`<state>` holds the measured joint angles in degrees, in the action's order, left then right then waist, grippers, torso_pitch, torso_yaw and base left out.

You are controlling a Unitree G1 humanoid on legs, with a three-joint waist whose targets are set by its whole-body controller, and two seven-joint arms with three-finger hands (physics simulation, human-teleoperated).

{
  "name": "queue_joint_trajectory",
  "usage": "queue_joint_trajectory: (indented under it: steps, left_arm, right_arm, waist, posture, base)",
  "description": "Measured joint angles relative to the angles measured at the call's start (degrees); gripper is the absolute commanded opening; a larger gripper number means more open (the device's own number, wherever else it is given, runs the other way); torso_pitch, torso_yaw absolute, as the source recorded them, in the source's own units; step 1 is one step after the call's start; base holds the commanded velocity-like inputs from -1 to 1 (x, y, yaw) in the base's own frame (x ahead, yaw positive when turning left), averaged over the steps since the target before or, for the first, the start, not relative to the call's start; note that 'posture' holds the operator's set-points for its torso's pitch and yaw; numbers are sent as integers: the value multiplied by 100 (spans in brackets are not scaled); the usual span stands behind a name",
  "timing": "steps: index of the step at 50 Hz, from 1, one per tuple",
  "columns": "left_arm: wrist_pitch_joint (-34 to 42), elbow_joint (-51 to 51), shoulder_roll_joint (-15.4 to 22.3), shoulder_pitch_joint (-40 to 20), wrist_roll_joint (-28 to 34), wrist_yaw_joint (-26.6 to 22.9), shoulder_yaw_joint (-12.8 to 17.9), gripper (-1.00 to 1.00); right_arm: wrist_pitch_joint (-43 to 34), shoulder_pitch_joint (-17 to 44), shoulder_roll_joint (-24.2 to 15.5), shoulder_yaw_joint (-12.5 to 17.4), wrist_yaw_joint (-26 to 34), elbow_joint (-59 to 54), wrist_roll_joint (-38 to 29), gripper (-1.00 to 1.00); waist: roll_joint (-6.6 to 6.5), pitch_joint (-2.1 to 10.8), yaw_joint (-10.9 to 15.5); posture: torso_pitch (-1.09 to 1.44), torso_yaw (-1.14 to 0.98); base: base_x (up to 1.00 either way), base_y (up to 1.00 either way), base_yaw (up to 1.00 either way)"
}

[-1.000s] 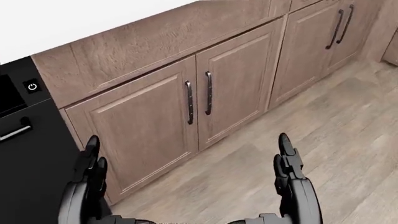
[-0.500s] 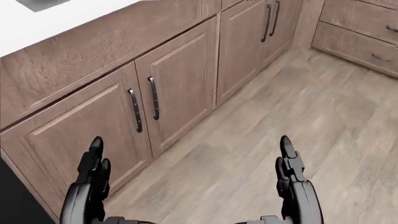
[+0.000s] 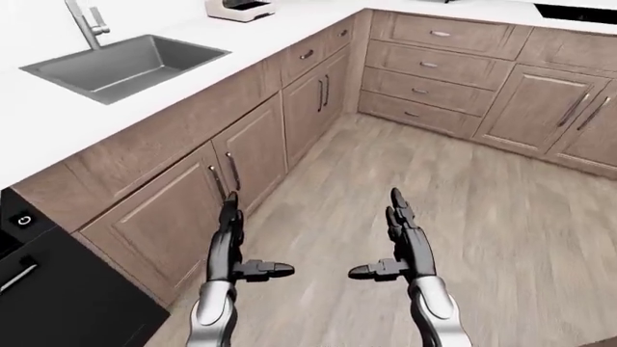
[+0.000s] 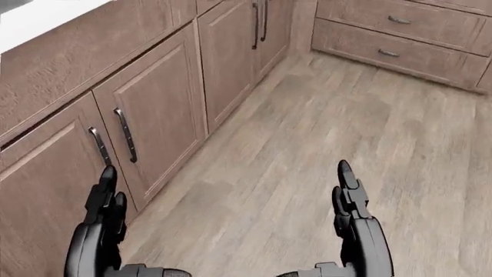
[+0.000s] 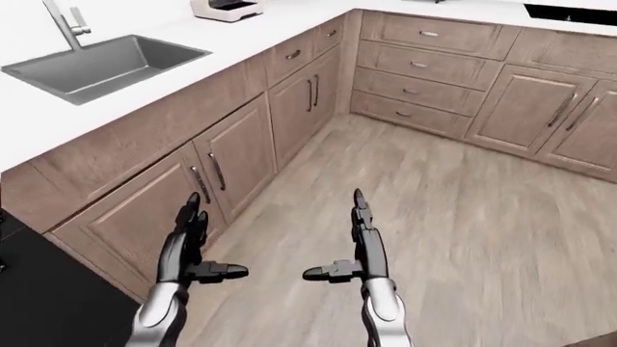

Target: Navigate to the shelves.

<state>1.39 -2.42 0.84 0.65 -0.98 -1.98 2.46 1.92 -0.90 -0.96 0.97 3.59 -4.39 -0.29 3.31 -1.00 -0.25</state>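
No shelves show in any view. My left hand [image 3: 234, 249] and right hand [image 3: 397, 242] are held out low over the wood floor [image 3: 482, 217], both open and empty, fingers straight and thumbs pointing inward. They also show at the bottom of the head view, the left hand [image 4: 104, 216] and the right hand [image 4: 350, 210].
Brown base cabinets [image 3: 241, 144] run along the left under a white counter [image 3: 38, 116] with a steel sink [image 3: 121, 61] and a tap [image 3: 84, 22]. More cabinets and drawers [image 3: 434, 65] cross the top. A black appliance [image 3: 58, 296] stands at lower left. A small white appliance [image 3: 239, 9] sits on the counter.
The whole picture has shifted left: the camera has turned right. The black appliance left the head view, and the corner drawers came in at top right. My hands keep their pose.
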Motion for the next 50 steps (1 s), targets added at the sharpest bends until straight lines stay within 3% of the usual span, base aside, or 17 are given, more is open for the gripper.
queue_joint_trajectory:
  steps: [5,11,13,19,25,28,34,39,42,44,47,50]
  left_arm:
    - [56,-81,-31,35,-1,-62,-143,100]
    - [8,12,-6,8,-1,-30,-54,100]
    - [-5,25,-7,9,-1,-28,-59,100]
    - [50,-79,47,66,2,20,60,100]
    - [16,-8,38,21,0,0,7,100]
    - [2,15,25,1,-1,-2,6,100]
    - [54,-71,-26,34,-1,-61,-129,100]
    - [14,4,-6,8,-1,-31,-54,100]
    - [-6,29,-1,11,-2,-28,-57,100]
    - [6,-40,42,10,0,-17,8,100]
    - [45,-71,47,65,2,15,59,100]
    - [42,-37,43,32,2,15,33,100]
  right_arm:
    - [-108,-77,-28,153,-67,-47,18,100]
    - [-61,16,-14,97,-57,-77,46,100]
    - [-54,20,-17,92,-53,-49,48,100]
    - [-93,-21,48,-51,2,-118,37,100]
    - [-49,-4,31,8,-20,15,29,100]
    - [-30,0,18,4,-17,41,33,100]
    - [-86,-64,-29,145,-79,-75,29,100]
    - [-22,-13,-14,78,-55,-66,29,100]
    - [20,25,-13,75,-41,-84,29,100]
    - [15,15,42,9,-31,-128,30,100]
    - [-40,-28,45,-47,6,-157,27,100]
    - [-42,-10,31,2,-2,-94,26,100]
  waist:
    - [-153,-28,-111]
    - [-554,-147,-18]
    - [-775,-128,-3]
    - [-661,-83,76]
    - [-242,-80,78]
    - [31,-12,26]
    - [-188,-51,-93]
    - [-511,-148,-17]
    - [-826,-106,22]
    - [-741,-150,97]
    - [-718,-92,72]
    - [-515,-75,68]
  posture:
    - [0,0]
    - [0,0]
    - [0,0]
    - [0,0]
    - [0,0]
    - [0,0]
    - [0,0]
    - [0,0]
    - [0,0]
    - [0,0]
    - [0,0]
    - [0,0]
  base:
    - [0,0,-37]
    - [0,0,-37]
    - [0,0,-38]
    - [0,0,-37]
    - [0,0,-37]
    - [0,0,-37]
    - [0,0,-37]
    - [0,0,-37]
    - [0,0,-38]
    - [0,0,-38]
    - [0,0,-37]
    - [0,0,-38]
